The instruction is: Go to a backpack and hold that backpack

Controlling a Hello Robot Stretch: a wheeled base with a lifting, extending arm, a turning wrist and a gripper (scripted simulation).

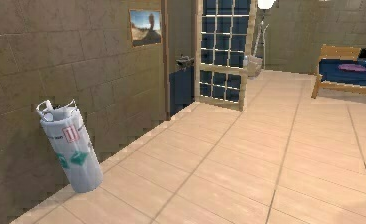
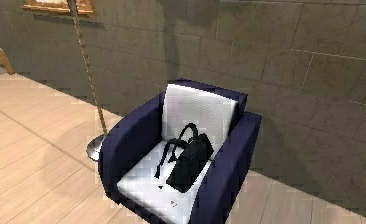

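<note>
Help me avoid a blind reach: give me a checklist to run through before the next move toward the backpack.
1. Target found: the black bag with straps lies on the armchair seat in the arm side view: ok.
2. Nothing lies on top of the bag: ok.
3. The floor lamp stands beside the armchair, apart from the bag: ok.
4. Whether the fingers line up with the bag: cannot tell.
5. The tiled floor ahead is free; the grey canister stands by the wall: ok.
</note>
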